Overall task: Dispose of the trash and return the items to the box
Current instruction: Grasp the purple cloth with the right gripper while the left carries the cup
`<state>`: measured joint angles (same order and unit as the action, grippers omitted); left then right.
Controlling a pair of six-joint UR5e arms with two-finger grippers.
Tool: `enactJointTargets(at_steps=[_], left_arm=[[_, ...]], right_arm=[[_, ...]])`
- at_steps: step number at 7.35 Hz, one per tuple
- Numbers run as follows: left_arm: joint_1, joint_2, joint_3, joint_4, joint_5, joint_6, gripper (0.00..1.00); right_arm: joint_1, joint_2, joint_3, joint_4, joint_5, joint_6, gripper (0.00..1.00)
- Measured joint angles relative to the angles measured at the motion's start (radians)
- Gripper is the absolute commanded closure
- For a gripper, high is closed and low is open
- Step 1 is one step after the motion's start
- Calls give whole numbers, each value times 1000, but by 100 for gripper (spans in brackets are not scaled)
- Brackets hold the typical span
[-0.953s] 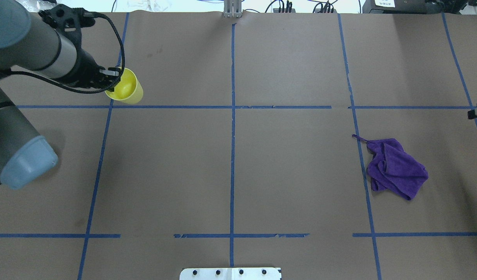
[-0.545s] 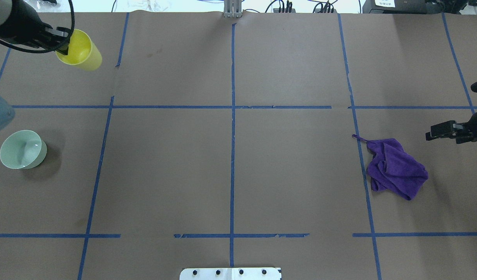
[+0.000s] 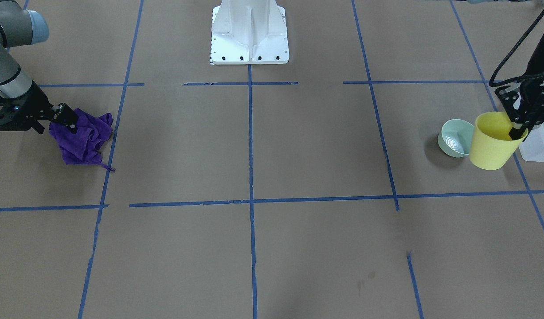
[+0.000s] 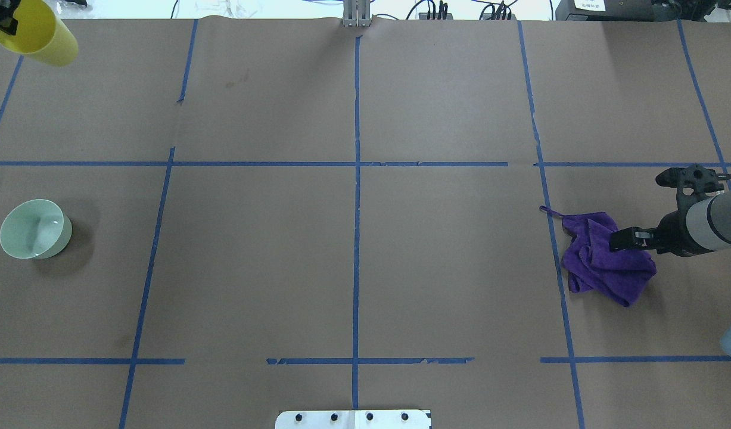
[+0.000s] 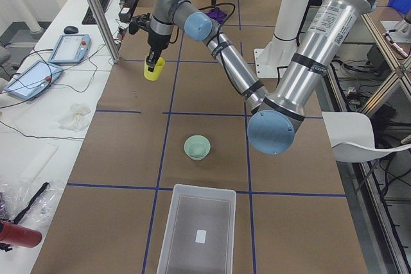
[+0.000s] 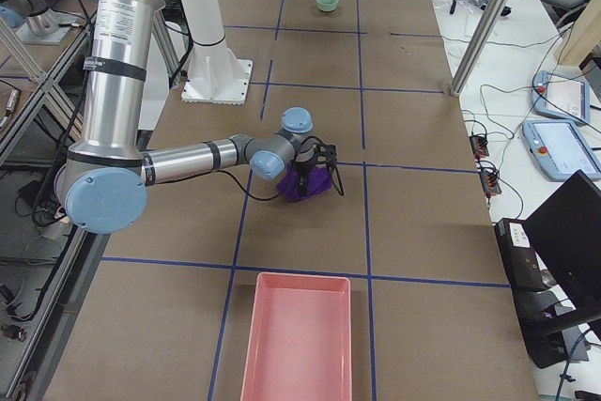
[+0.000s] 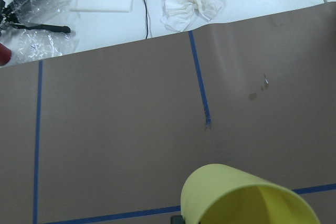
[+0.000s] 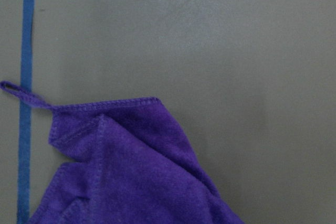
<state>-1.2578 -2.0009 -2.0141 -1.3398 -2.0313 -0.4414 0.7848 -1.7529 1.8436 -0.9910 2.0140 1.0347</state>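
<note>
A: Cup status?
B: The cup [image 3: 491,144] is held aloft by the rim, the left gripper [image 3: 519,130] closed on its wall; light, slick plastic is judged. The bowl [image 5: 197,147] is found between it and the box [image 5: 199,222].
A: Rightward?
B: A cloth [image 4: 603,265] is noted under the right gripper [image 4: 618,239]; its opening cannot be told.

Left tool [image 3: 520,131] clamped; right tool [image 4: 615,241] low

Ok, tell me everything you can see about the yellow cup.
Bright yellow cup, plastic-looking, tapered toward its base, mouth up and slightly tilted. The left gripper pinches its rim, one finger inside. It appears lifted off the table, near its far-left corner; nothing visible inside, nothing else touching it.
</note>
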Motion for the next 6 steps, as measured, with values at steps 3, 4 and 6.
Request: enactJointTargets(at_steps=[3,4,6], left_arm=[[-55,5,18,6,-15,117,100],[-76,6,33,6,-17,169,100],[-129,8,87,4,-18,308,100]], right_arm=[[-7,-17,-19,-3,-3,-10,92],[-8,-18,-23,-4,0,-18,100],[-7,-19,-23,-6,9,-38,100]])
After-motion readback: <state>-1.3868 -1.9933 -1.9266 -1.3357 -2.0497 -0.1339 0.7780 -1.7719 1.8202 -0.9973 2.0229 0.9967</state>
